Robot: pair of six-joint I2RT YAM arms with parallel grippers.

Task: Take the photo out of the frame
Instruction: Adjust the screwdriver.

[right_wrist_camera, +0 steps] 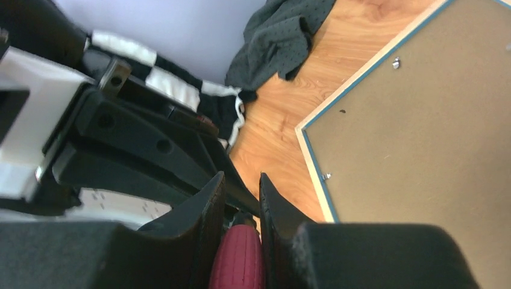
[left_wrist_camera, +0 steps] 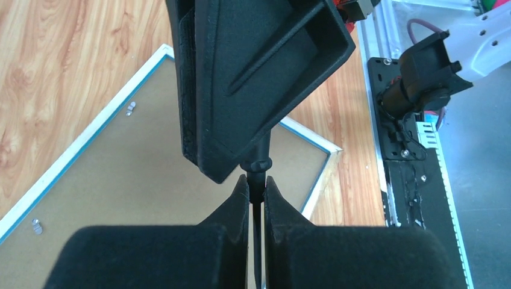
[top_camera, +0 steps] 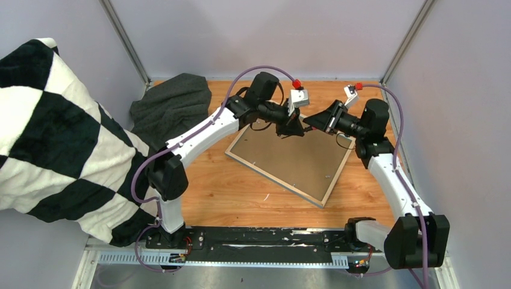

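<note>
Brown backing board [top_camera: 289,159] faces up: frame [top_camera: 272,179] lies face-down and skewed on wood table [top_camera: 241,201], with blue showing inside its pale edge. Photo hidden under board. Small metal tabs [left_wrist_camera: 131,108] sit near board's rim. Both grippers meet above frame's far half. L gripper [top_camera: 293,129] is clamped on thin black rod [left_wrist_camera: 259,171]. R gripper [top_camera: 308,122] pinches maroon handle [right_wrist_camera: 240,259] btwn its fingers. Grey cloth [top_camera: 172,102] at far-left corner, apart from frame.
</note>
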